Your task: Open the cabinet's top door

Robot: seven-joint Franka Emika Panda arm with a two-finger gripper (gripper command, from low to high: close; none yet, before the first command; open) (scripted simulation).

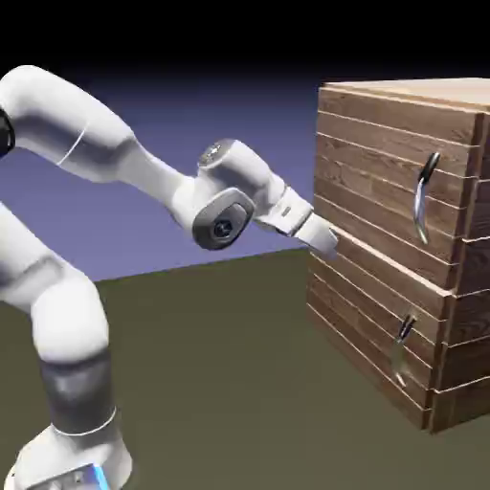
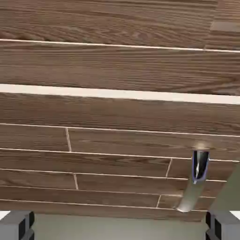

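The gripper (image 1: 326, 240), fingers spread wide and holding nothing, noses against the cabinet (image 1: 383, 124) near its left front edge. The top door (image 1: 383, 196) sits closed (its handle (image 1: 424, 196) well apart); pressing on risks ramming planks.

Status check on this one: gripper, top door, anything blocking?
Gripper open, empty, close to the cabinet front, left of both handles. Top door shut, its handle untouched. Nothing in the way.
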